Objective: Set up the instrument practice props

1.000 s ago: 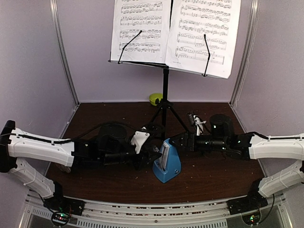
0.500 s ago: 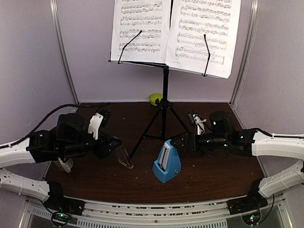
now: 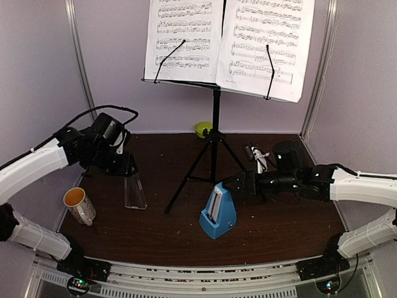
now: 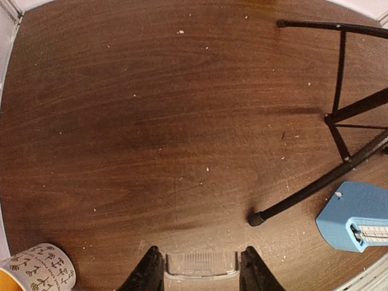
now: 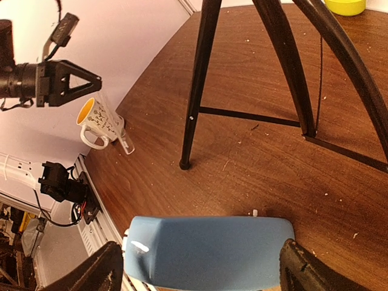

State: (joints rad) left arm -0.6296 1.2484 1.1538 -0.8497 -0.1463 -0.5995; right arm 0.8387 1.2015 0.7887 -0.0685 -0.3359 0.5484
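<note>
The left claw (image 4: 201,257) pinches a clear plastic cover (image 4: 200,267) over the brown wooden counter (image 4: 151,121). The right claw (image 5: 202,248) gapes wide, straddling the small blue pyramid metronome (image 5: 212,257).

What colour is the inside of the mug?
Orange inside the mug, clearest in the right wrist view.

Pale lavender walls (image 3: 37,74) close in the back and both sides under even light. Two silvery metal posts (image 3: 83,68) stand in the back corners. The dark brown wood-grain table (image 3: 155,239) is dotted with pale specks, and a slotted metal rail (image 3: 205,276) runs along its near edge.
</note>
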